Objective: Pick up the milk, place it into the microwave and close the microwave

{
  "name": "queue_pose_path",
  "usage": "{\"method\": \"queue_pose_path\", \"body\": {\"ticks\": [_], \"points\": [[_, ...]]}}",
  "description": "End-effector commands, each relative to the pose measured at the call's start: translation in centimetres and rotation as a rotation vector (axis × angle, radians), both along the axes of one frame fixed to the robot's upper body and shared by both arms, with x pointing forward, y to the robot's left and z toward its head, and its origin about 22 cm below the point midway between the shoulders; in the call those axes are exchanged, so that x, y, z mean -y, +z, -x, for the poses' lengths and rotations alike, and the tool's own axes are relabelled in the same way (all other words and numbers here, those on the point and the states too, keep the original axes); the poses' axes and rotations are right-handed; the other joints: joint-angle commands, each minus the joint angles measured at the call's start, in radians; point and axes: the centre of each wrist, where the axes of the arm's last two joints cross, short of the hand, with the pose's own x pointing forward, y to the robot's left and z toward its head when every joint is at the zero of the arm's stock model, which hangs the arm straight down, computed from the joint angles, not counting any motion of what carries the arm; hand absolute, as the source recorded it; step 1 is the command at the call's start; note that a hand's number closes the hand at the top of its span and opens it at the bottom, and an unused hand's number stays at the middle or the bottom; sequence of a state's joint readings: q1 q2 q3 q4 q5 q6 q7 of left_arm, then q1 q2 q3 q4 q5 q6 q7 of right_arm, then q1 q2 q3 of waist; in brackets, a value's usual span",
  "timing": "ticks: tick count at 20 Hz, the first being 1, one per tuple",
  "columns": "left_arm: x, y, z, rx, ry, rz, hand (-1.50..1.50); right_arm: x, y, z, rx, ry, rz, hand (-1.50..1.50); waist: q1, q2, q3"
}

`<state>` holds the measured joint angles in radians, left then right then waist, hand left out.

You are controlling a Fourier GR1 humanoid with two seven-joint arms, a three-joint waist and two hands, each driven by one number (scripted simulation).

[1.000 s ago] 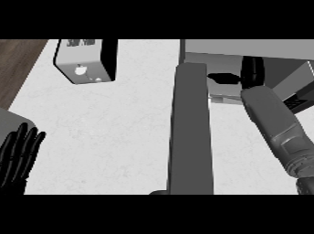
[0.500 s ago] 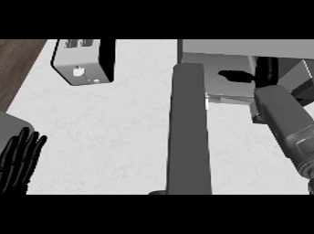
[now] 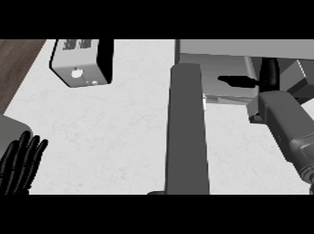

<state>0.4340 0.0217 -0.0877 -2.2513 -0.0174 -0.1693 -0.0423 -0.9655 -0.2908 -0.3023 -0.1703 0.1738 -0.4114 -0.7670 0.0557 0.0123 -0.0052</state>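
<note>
Beneath both hands lies a pale, faintly mottled surface (image 3: 106,132), with a strip of dark wood floor (image 3: 8,68) running along its far-left edge beyond the left hand. The left hand (image 3: 15,167) rests at the lower left, fingers straight, close together and pointing up, holding nothing; just to its left shows a corner of a grey object (image 3: 1,137) that cannot be identified. Well ahead of that hand and a little to its right stands a grey box-shaped appliance (image 3: 79,64) with dark markings on its top face that are too small to read and a few small pale dots on its front. Between the two hands the microwave door (image 3: 186,132) stands open, seen edge-on as a long dark grey slab running from the near edge up to the microwave (image 3: 247,50). The right forearm (image 3: 291,132) reaches up into the microwave's open cavity, and the right hand (image 3: 237,81) shows only as dark fingers inside the shadowed opening; whether they are curled or straight cannot be told. The milk is probably inside the cavity at that hand, but it cannot be made out.
</note>
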Motion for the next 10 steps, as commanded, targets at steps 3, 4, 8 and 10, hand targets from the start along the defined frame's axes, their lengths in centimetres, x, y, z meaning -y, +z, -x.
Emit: {"method": "queue_pose_path", "body": {"ticks": [3, 4, 8, 10], "points": [[1.0, -0.1, 0.6, 0.005, -0.029, -0.003, -1.5, 0.3, -2.3, 1.4, -0.06, 0.027, -0.064, -1.5, -0.027, -0.005, 0.006], [1.0, -0.8, 0.1, 0.004, -0.006, 0.024, -1.5, 0.9, -3.4, 2.2, -0.059, 0.039, -0.089, -1.5, -0.034, -0.006, 0.006], [1.1, -0.4, 0.1, -0.002, -0.021, 0.016, -1.5, 1.0, -4.6, 3.1, -0.095, 0.159, -0.167, -1.5, -0.043, -0.009, 0.006], [0.1, -0.8, 1.2, -0.019, -0.001, 0.022, -1.5, 1.3, -5.8, 4.2, -0.109, 0.165, -0.171, -1.5, -0.055, -0.017, 0.005]]}}
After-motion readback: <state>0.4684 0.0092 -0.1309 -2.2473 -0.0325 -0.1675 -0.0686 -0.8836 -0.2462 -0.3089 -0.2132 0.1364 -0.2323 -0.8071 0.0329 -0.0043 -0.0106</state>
